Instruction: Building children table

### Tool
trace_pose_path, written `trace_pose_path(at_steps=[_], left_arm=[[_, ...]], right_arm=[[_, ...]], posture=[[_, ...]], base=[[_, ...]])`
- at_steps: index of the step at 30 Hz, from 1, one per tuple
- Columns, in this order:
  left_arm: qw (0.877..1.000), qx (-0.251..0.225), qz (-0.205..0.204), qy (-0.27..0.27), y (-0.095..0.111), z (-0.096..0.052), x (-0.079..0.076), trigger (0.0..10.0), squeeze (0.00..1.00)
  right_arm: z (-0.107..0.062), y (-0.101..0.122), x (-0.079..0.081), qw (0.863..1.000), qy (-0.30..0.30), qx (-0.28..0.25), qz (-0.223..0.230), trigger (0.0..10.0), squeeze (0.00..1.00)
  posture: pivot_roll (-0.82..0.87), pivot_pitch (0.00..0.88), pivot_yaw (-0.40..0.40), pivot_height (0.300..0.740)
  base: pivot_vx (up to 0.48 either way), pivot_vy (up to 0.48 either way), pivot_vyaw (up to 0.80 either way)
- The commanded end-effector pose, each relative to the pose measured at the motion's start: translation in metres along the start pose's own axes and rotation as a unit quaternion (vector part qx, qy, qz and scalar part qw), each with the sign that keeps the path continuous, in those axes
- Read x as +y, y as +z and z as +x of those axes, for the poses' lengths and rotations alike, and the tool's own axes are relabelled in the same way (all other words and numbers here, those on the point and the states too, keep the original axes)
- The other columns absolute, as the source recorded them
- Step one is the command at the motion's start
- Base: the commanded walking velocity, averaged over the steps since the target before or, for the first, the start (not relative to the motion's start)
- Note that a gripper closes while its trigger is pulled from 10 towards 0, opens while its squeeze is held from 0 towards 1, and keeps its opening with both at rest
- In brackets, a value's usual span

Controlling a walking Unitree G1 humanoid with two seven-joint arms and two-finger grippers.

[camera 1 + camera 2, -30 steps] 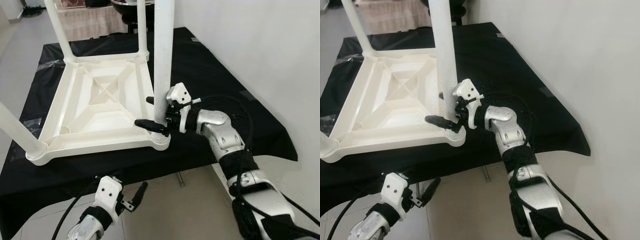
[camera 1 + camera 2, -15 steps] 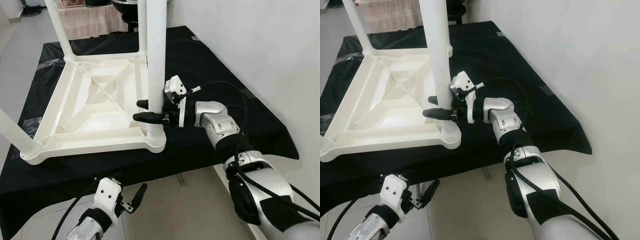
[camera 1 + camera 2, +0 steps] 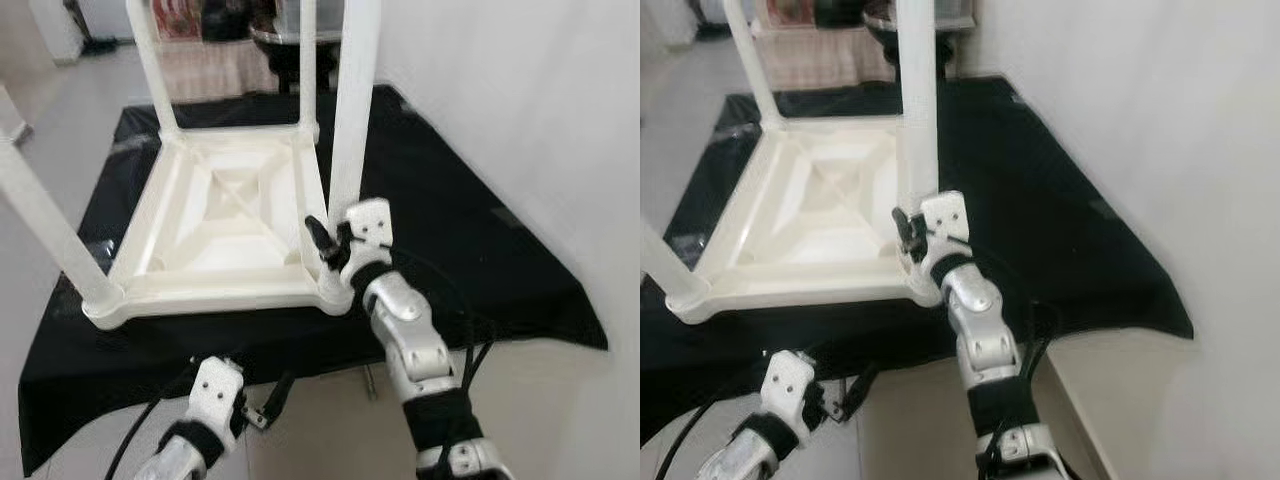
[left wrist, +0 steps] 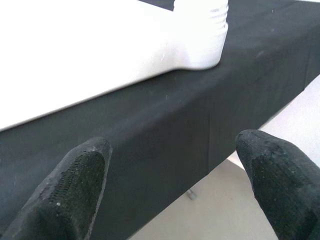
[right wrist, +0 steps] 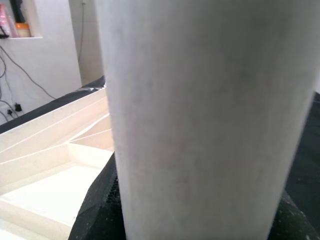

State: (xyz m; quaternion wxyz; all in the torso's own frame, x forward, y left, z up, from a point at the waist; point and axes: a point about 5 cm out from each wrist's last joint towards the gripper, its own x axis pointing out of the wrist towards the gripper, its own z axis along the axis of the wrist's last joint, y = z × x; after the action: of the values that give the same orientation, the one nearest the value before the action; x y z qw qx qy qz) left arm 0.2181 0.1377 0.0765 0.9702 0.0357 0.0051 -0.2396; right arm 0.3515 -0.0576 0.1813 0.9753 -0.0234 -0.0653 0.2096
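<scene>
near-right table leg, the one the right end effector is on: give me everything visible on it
The near-right leg is a plain white round tube, plastic by its look, slightly widening toward the top of the left eye view. It stands roughly upright, its lower end seated in the corner socket of the upside-down white tabletop, which lies on the black cloth. The right end effector grips it just above the socket, black fingers on either side. Its upper end runs out of frame.
</scene>
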Motion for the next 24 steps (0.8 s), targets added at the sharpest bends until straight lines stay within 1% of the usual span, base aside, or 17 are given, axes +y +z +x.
trace_pose_path(at_steps=[1, 4, 5, 6, 7, 10, 11, 12, 13, 14, 15, 16, 17, 18, 19, 23, 24], left_arm=[[1.0, -0.001, 0.002, -0.005, -0.001, 0.003, 0.0, 10.0, 0.0], [1.0, -0.003, 0.002, -0.002, -0.001, 0.004, 0.0, 10.0, 0.0], [1.0, -0.005, 0.002, 0.002, 0.0, 0.006, 0.0, 10.0, 0.0], [1.0, -0.007, 0.002, 0.006, 0.0, 0.007, 0.0, 10.0, 0.0], [1.0, -0.008, 0.002, 0.008, 0.0, 0.008, 0.001, 10.0, 0.0], [1.0, -0.009, 0.002, 0.009, 0.0, 0.009, 0.001, 10.0, 0.0], [1.0, -0.009, 0.001, 0.01, 0.0, 0.009, 0.0, 10.0, 0.0], [1.0, -0.009, 0.001, 0.01, 0.0, 0.009, 0.0, 10.0, 0.0], [1.0, -0.01, 0.001, 0.009, 0.0, 0.01, 0.0, 10.0, 0.0], [1.0, -0.011, 0.0, 0.009, 0.0, 0.01, 0.0, 10.0, 0.0], [1.0, -0.012, -0.001, 0.008, 0.0, 0.01, 0.0, 10.0, 0.0], [1.0, -0.012, -0.001, 0.007, 0.0, 0.01, -0.001, 10.0, 0.0], [1.0, -0.013, -0.001, 0.007, 0.0, 0.01, -0.001, 10.0, 0.0], [1.0, -0.013, -0.001, 0.007, 0.0, 0.01, -0.001, 10.0, 0.0], [1.0, -0.013, -0.001, 0.008, 0.001, 0.009, -0.001, 10.0, 0.0], [1.0, -0.013, 0.001, 0.009, 0.001, 0.005, -0.001, 10.0, 0.0], [1.0, -0.013, 0.002, 0.01, 0.001, 0.004, -0.001, 10.0, 0.0]], right_arm=[[-0.005, -0.051, 0.015, 0.993, 0.023, 0.114, 0.026, 0.0, 0.0], [0.0, -0.047, 0.013, 0.993, 0.024, 0.113, 0.019, 0.0, 0.0], [0.006, -0.042, 0.01, 0.993, 0.024, 0.111, 0.012, 10.0, 0.0], [0.009, -0.032, 0.012, 0.994, 0.037, 0.098, 0.013, 10.0, 0.0], [0.012, -0.021, 0.016, 0.994, 0.069, 0.079, 0.024, 10.0, 1.0], [0.012, -0.013, 0.02, 0.993, 0.089, 0.066, 0.03, 10.0, 1.0], [0.013, -0.005, 0.022, 0.99, 0.125, 0.049, 0.037, 10.0, 1.0], [0.013, -0.005, 0.022, 0.99, 0.125, 0.049, 0.037, 10.0, 1.0], [0.017, 0.005, 0.022, 0.984, 0.171, 0.03, 0.041, 10.0, 1.0], [0.019, 0.01, 0.021, 0.979, 0.199, 0.017, 0.042, 10.0, 1.0], [0.024, 0.022, 0.014, 0.964, 0.262, -0.001, 0.032, 10.0, 0.07], [0.026, 0.027, 0.011, 0.958, 0.288, -0.008, 0.013, 10.0, 0.0], [0.027, 0.03, 0.009, 0.953, 0.304, -0.012, -0.001, 10.0, 0.0], [0.027, 0.03, 0.009, 0.953, 0.304, -0.012, -0.001, 10.0, 0.0], [0.028, 0.038, 0.008, 0.936, 0.35, -0.02, -0.017, 10.0, 0.0], [0.03, 0.046, 0.009, 0.909, 0.416, -0.017, -0.024, 10.0, 0.0], [0.03, 0.047, 0.009, 0.9, 0.435, -0.012, -0.019, 10.0, 0.0]], posture=[[0.03, 0.141, -0.017, 0.74], [0.04, 0.136, -0.025, 0.74], [0.04, 0.132, -0.029, 0.74], [0.04, 0.126, -0.034, 0.74], [0.04, 0.127, -0.036, 0.74], [0.04, 0.127, -0.035, 0.74], [0.04, 0.129, -0.037, 0.74], [0.04, 0.129, -0.037, 0.74], [0.04, 0.129, -0.038, 0.74], [0.04, 0.129, -0.038, 0.74], [0.04, 0.131, -0.041, 0.74], [0.05, 0.134, -0.044, 0.74], [0.05, 0.134, -0.044, 0.74], [0.05, 0.134, -0.044, 0.74], [0.05, 0.138, -0.046, 0.74], [0.07, 0.148, -0.044, 0.74], [0.07, 0.154, -0.04, 0.74]], base=[[0.0, 0.0, 0.0], [0.0, 0.0, 0.0], [0.0, 0.0, 0.0], [0.0, 0.0, 0.0], [0.0, 0.0, 0.0], [0.0, 0.0, 0.0], [0.0, 0.0, 0.0], [0.0, 0.0, 0.0], [0.0, 0.0, 0.0], [0.0, 0.0, 0.0], [0.0, 0.0, 0.0], [0.0, 0.0, 0.0], [0.0, 0.0, 0.0], [0.0, 0.0, 0.0], [0.0, 0.0, 0.0], [0.0, 0.0, 0.0], [0.0, 0.0, 0.0]])
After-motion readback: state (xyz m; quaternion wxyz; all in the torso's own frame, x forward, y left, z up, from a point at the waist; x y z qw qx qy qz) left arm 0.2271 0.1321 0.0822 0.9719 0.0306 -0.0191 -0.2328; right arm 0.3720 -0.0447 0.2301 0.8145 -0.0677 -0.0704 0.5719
